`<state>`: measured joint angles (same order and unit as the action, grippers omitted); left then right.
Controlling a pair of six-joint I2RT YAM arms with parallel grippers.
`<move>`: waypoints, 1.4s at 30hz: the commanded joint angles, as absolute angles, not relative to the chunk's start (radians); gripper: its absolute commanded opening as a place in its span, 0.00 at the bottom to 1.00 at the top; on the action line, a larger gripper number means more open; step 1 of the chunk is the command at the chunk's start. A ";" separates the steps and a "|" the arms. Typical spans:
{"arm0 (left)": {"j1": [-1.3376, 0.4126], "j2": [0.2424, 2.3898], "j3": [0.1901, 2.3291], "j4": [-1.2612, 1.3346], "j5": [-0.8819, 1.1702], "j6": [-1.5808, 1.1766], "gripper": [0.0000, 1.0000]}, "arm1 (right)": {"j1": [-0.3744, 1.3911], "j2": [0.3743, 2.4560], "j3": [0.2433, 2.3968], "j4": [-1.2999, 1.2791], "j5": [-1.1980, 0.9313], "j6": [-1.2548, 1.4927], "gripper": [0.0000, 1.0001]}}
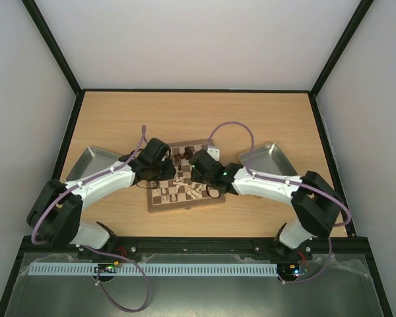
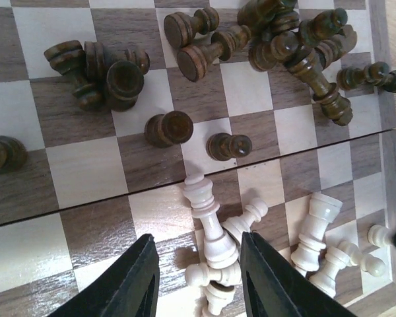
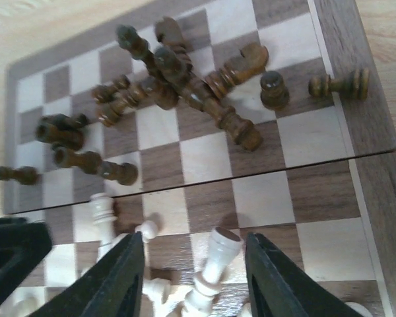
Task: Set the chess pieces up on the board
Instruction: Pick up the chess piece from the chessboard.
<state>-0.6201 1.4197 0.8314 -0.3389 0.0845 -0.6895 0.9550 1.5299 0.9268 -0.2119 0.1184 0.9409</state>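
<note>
Between the parted left fingers, a cream piece lies lengthwise along the gap, unclamped; right fingers also parted.

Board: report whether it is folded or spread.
Spread: the board lies flat, checkered face up, centre seam showing, dark pieces and cream pieces scattered on it.

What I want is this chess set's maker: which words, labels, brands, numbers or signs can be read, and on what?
None can be read: the board, the chess pieces and the trays show no lettering.
Any marks on the ribbed white strip are too small to read.
</note>
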 commanded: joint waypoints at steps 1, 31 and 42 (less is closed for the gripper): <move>-0.612 1.347 0.784 -0.281 0.063 -0.709 0.37 | 0.953 1.606 1.007 -0.350 0.153 0.908 0.40; -0.556 1.114 0.671 -0.292 -0.071 -0.645 0.40 | 1.025 1.900 1.233 -0.525 0.255 1.049 0.19; -0.549 1.006 0.621 -0.240 -0.008 -0.634 0.45 | 1.018 1.745 1.122 -0.322 0.315 1.153 0.12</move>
